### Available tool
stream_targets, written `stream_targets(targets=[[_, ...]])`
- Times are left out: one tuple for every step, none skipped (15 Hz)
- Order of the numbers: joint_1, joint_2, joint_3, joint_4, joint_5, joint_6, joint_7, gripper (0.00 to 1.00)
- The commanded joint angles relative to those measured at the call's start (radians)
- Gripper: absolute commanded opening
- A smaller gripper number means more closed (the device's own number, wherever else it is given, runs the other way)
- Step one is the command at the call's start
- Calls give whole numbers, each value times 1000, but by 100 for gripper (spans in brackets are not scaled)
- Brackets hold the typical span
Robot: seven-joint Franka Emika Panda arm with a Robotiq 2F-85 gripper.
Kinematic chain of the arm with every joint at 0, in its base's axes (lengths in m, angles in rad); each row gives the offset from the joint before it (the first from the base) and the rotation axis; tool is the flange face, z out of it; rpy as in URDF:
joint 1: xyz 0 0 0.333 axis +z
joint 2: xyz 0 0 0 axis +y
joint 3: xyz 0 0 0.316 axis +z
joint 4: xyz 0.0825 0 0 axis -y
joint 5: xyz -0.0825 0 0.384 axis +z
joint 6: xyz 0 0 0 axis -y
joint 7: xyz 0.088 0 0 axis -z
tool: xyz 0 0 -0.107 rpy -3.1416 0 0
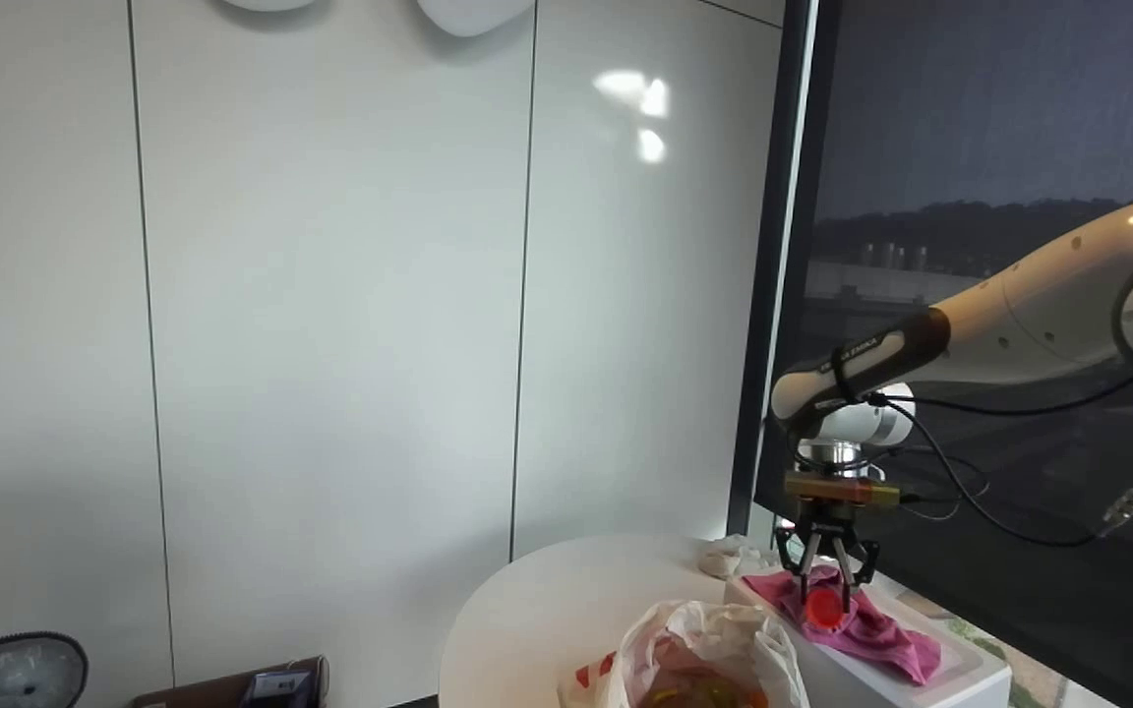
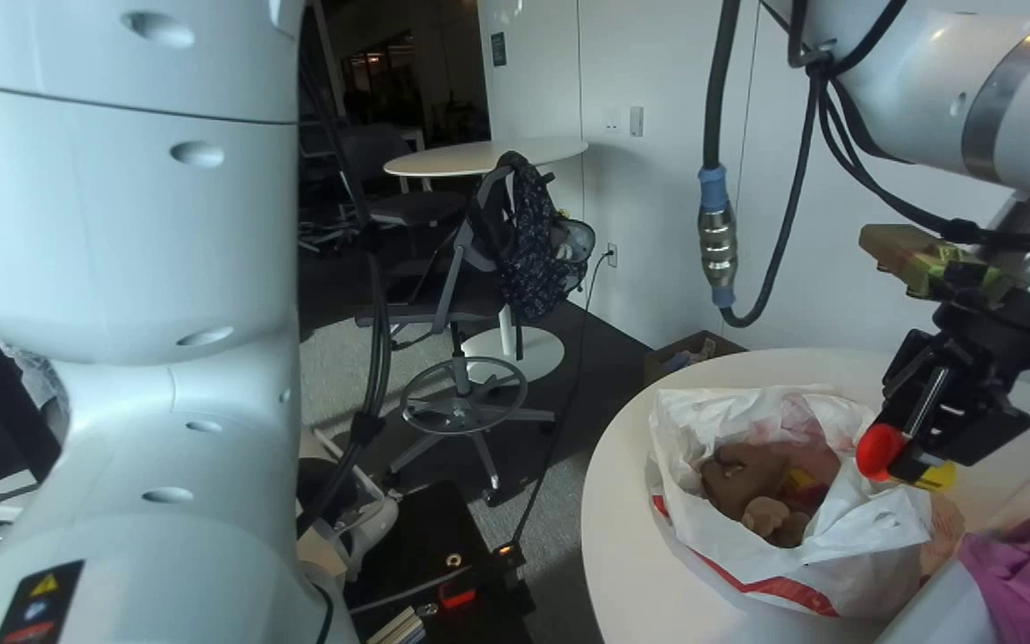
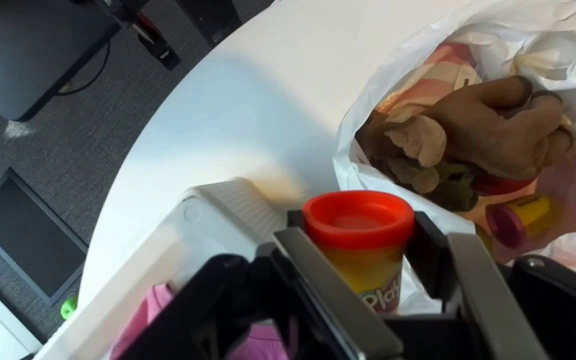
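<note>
1. Since the Play-Doh tub point(image 3: 368, 270) is wedged between my pads point(image 3: 430, 250), I'm logging the hand point(image 1: 825, 598) as gripping: fingers part-spread, one each side, nothing else in there.
2. Tub position: off the counter point(image 1: 527, 610), turned on its side, red lid point(image 3: 358, 220) facing out sideways. Just beside the white bag point(image 2: 873, 537), near the white box point(image 1: 842, 678) with the pink cloth point(image 1: 871, 644) on it. Exact height, can't tell from my end.
3. Weight: light, I'd guess, even full; can't see what's inside.
4. Stiffness: looks like rigid, thin plastic. A firm squeeze should be fine; I'd avoid crushing, could dent the wall or loosen the lid.
5. Grip: smooth and round, so I'd expect some twist or roll against flat pads. Not very fragile, in my judgement.
6. Best hold: straight across the diameter, mid-body on the yellow wall. My pads look close to the lid end; exact contact line hidden by the fingers. Off the lid seam would be safer, I think.
</note>
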Motion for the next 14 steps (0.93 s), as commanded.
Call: stream_targets(targets=[[59,58,45,-81,14,252,-16,28],[79,85,53,-90,8,330,6,28],[94,116,60,-90,9,386,13,28],[109,143,63,-89,10,437,21,28],[122,170,64,-85,12,476,30,28],[132,197,59,-77,13,497,43,28],[141,216,54,-73,10,517,51,28],[143,227,51,-73,12,536,54,28],[146,231,45,-75,12,554,63,31],[144,225,39,-76,7,550,63,78],[137,212,34,-76,10,535,60,79],[123,190,33,-70,22,482,48,86],[104,159,34,-64,40,429,32,92],[67,113,44,-57,84,354,-3,98]])
